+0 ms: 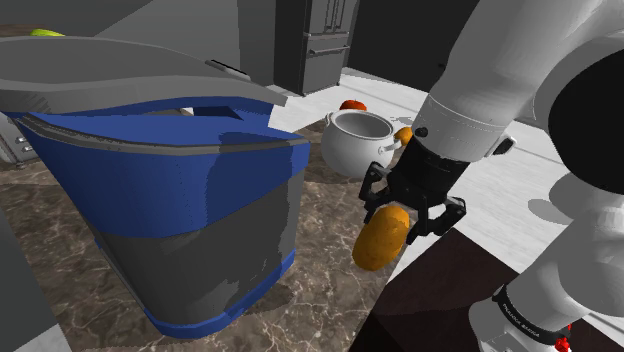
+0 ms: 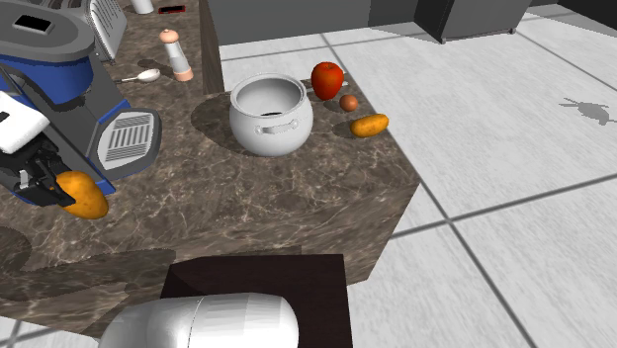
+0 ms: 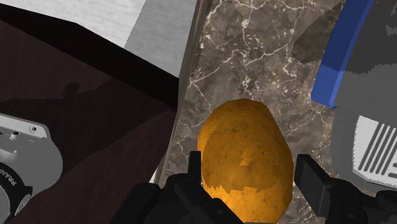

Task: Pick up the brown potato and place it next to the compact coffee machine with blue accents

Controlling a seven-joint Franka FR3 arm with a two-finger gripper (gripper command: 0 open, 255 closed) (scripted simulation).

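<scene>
In the shoulder view the machine (image 1: pixel 170 200) runs off the left edge and hides the counter's (image 1: pixel 330 205) far left stretch. The gripper (image 1: pixel 405 212) covers the potato's (image 1: pixel 380 242) upper end. Near the counter's corner, the pot (image 1: pixel 358 140) hides all but the top of a red fruit (image 1: pixel 352 104). The arm (image 1: pixel 480 90), cut by the top and right edges, covers most of an orange thing (image 1: pixel 404 134). The bottom edge cuts the stand (image 1: pixel 430 290).

In the second exterior view the left edge cuts machine and gripper. A brown ball (image 2: pixel 348 102) beside the fruit is too small to name.

In the wrist view the bottom edge cuts the potato and the fingers (image 3: pixel 312 178) clasping it.
</scene>
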